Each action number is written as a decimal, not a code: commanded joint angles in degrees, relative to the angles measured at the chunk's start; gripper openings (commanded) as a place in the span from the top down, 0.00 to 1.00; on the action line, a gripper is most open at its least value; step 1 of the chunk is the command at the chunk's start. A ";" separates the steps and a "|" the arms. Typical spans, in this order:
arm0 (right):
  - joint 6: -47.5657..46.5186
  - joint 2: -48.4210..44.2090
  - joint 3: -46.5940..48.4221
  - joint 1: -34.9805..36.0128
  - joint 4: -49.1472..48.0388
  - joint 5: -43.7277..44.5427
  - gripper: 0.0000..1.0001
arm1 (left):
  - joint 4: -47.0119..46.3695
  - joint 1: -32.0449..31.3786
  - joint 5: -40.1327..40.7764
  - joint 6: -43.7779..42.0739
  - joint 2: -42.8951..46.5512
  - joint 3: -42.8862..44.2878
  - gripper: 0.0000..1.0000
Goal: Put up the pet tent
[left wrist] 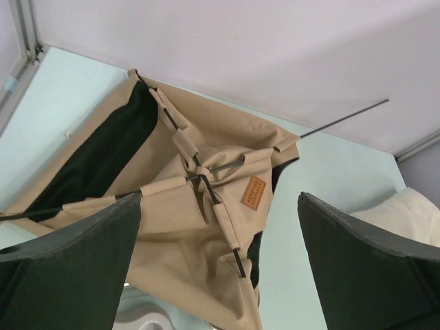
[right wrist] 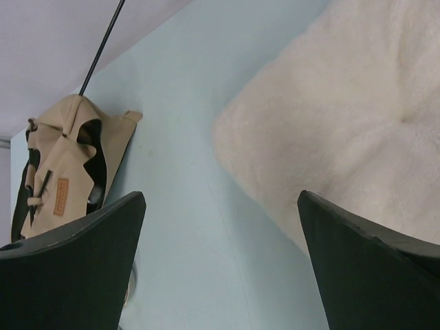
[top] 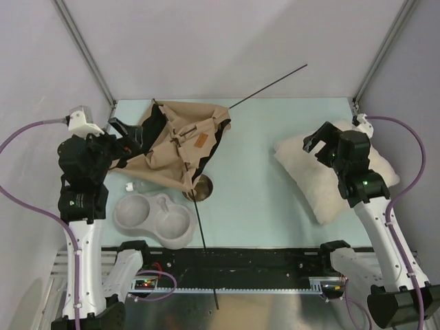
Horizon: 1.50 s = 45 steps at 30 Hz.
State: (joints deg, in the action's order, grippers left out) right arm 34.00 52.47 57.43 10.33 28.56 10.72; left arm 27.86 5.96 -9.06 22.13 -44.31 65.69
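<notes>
A: Okay, quick, where's the pet tent?
B: Far left of the table. It's slumped, not standing, tan side up, with black lining showing along its left edge.
A: Tools?
B: Left gripper has its fingers spread wide with nothing between them. Right gripper is the same, apart and empty, hovering over the cream pillow on the right.
A: Which arm's nearer?
B: Left, easily. The tent lies just right of its fingers. In the left wrist view, the pole crossing and the brown label patch are straight ahead. The right arm is well apart from it.
A: Axis?
B: Far pole sticks out to the far right, past the table's far edge. Near pole runs from the tent's near corner toward the near edge. So I'd guess the next grab goes at the crossing or a pole end.
A: Anything unclear?
B: Can't see a doorway or pompom. There's a round brown thing at the tent's near corner that I can't identify. From above I can't tell whether the left fingers touch the fabric. A grey bowl sits just near of the tent.
</notes>
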 commanded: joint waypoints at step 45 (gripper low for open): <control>1.11 8.76 -10.64 71.07 -10.38 7.10 0.06 | 0.07 -32.54 -5.99 18.67 14.31 -37.10 0.06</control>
State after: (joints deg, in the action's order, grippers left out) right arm 33.26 60.01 43.77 80.73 23.05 12.99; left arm 28.80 -24.25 -15.14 40.60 -29.21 30.79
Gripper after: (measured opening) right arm 0.942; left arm 0.971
